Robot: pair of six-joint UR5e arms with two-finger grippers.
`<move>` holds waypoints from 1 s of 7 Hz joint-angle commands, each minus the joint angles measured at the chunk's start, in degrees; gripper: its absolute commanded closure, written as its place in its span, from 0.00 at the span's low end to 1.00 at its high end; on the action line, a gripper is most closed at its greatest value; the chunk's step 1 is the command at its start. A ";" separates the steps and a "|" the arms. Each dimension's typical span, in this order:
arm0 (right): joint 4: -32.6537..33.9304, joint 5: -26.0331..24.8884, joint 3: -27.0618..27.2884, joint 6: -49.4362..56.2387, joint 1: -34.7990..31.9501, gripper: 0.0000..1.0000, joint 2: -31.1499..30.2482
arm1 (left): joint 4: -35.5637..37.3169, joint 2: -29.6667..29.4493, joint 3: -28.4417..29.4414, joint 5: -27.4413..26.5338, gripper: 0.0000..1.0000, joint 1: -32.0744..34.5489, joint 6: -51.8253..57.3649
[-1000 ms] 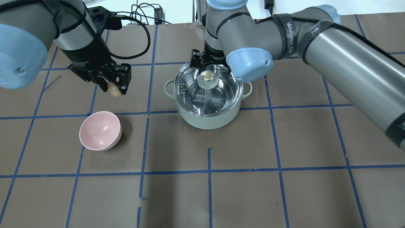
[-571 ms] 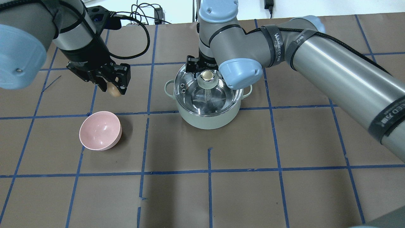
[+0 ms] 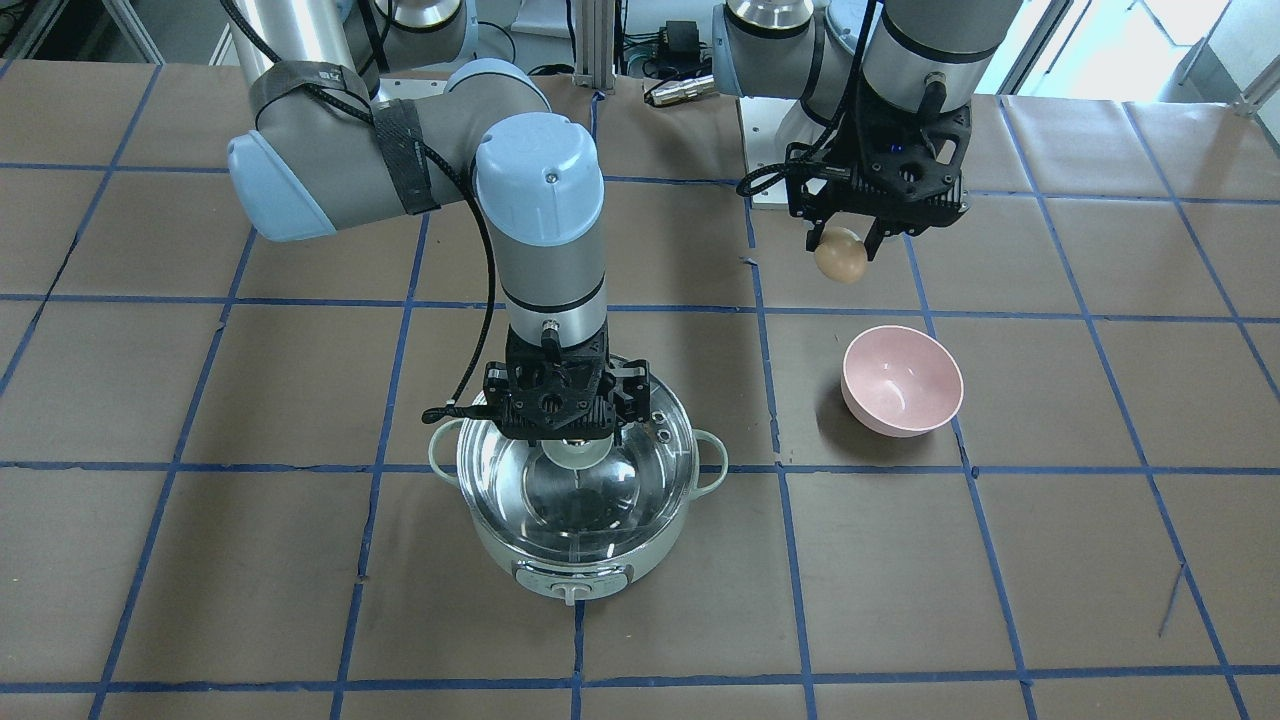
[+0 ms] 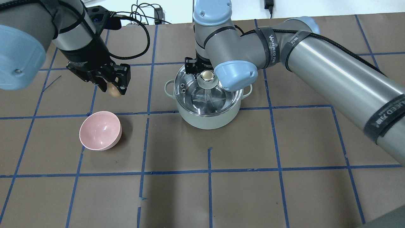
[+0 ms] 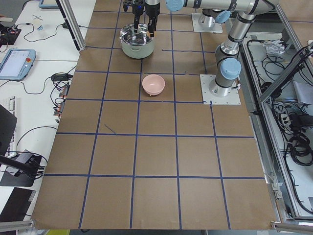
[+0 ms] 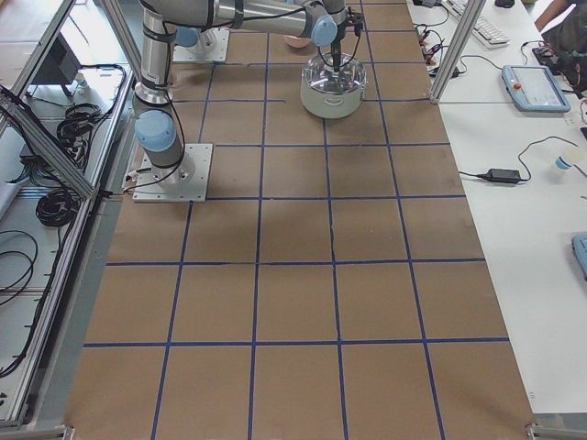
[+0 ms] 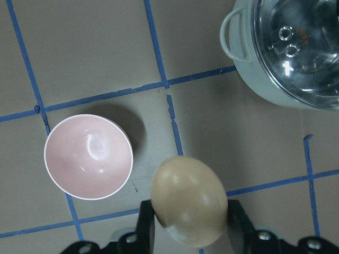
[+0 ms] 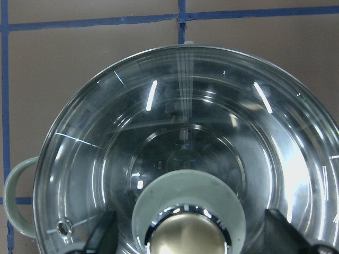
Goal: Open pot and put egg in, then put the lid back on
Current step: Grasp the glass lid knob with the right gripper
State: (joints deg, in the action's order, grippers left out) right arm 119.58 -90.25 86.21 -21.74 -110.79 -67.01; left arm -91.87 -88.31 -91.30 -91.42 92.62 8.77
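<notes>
The pale-green pot (image 4: 205,118) stands at the table's middle with the clear glass lid (image 4: 190,91) on it. The lid's beige-gold knob (image 4: 207,75) points up. My right gripper (image 4: 205,71) is open just above the lid. In the right wrist view its fingers (image 8: 103,235) stand apart on either side of the knob (image 8: 185,235) without touching it. My left gripper (image 4: 114,88) is shut on the tan egg (image 4: 114,91) and holds it in the air, left of the pot. The left wrist view shows the egg (image 7: 189,201) between the jaws.
A pink bowl (image 4: 100,130) sits empty on the table, left of the pot and in front of the held egg. The brown table mat (image 4: 284,190) is marked with blue tape lines. Cables lie at the table's far edge (image 4: 145,12).
My right arm has come down a little, its gripper still over the lid's knob. The left gripper with the egg has stayed in place.
</notes>
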 commanded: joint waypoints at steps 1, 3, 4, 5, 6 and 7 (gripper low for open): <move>-0.05 -0.36 -0.26 0.03 -0.04 0.61 0.03 | -0.07 0.07 -0.01 -0.07 0.98 -0.07 0.01; -1.01 -1.86 -1.13 0.21 0.05 0.77 -0.23 | -0.07 0.07 -0.01 -0.07 0.98 0.02 0.01; -1.11 -3.08 -1.40 0.56 0.05 0.81 -0.32 | -0.07 0.07 -0.01 0.01 0.98 0.02 0.01; -3.72 -3.87 -3.14 1.26 0.84 0.81 -1.45 | -0.07 0.07 -0.10 0.02 0.98 0.02 0.01; -8.96 -3.79 -5.16 2.83 2.58 0.81 -4.25 | -0.07 0.07 -0.10 0.02 0.98 0.02 0.01; -10.93 -3.18 -5.18 3.98 5.82 0.81 -7.84 | 0.02 -0.02 -0.19 0.02 0.98 0.02 -0.07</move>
State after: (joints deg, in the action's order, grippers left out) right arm 112.32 -93.78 81.98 -19.29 -108.16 -70.99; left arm -91.92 -88.25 -91.42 -91.41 92.64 8.77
